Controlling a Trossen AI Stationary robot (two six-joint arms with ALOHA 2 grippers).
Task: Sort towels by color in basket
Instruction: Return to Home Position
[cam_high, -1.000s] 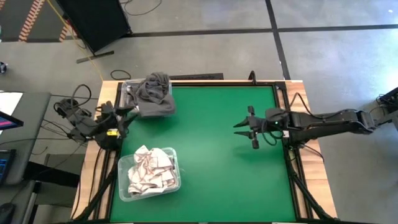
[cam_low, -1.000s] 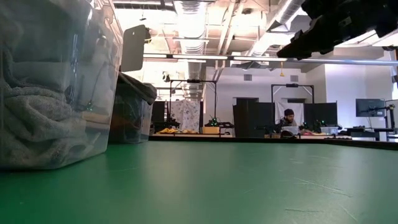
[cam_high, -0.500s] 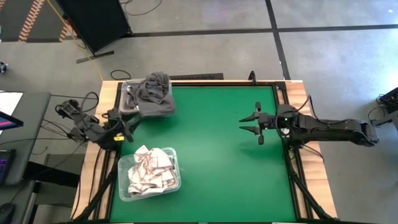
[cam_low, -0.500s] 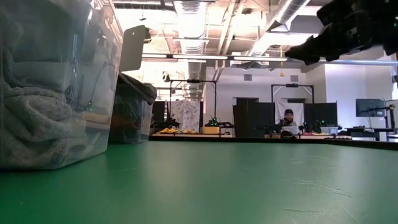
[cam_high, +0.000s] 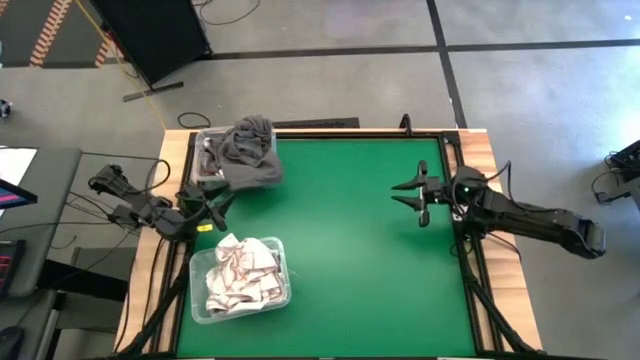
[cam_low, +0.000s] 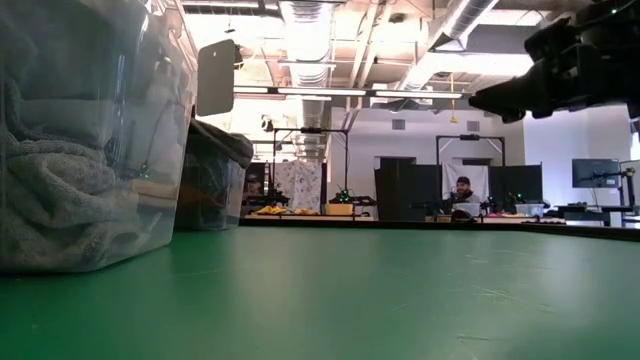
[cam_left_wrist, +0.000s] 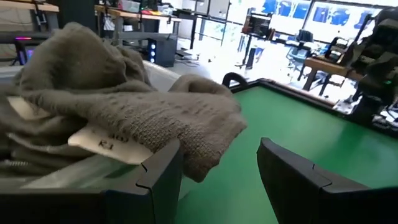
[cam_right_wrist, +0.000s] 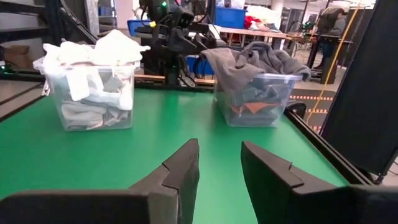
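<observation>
Dark grey towels (cam_high: 245, 148) are heaped in a clear bin at the table's far left; one towel droops over the bin's rim (cam_left_wrist: 186, 134). Rust orange cloth (cam_right_wrist: 249, 109) shows through that bin's wall. White and cream towels (cam_high: 240, 272) fill a second clear bin at the near left (cam_right_wrist: 90, 87). My left gripper (cam_high: 212, 205) is open, hovering between the two bins at the left edge, its fingers pointing at the grey heap (cam_left_wrist: 221, 155). My right gripper (cam_high: 408, 195) is open, above the table's right side and facing both bins (cam_right_wrist: 221, 152).
The green mat (cam_high: 350, 250) spreads bare between the bins and the right arm. A black frame (cam_high: 455, 160) edges the table. In the low view the near bin (cam_low: 80, 150) stands close at left, and a person sits at a desk far behind (cam_low: 463, 190).
My right gripper has drawn back toward the table's right edge, staying open and above the mat. My left gripper has shifted a little toward the near edge, away from the grey bin. The towels have not moved.
</observation>
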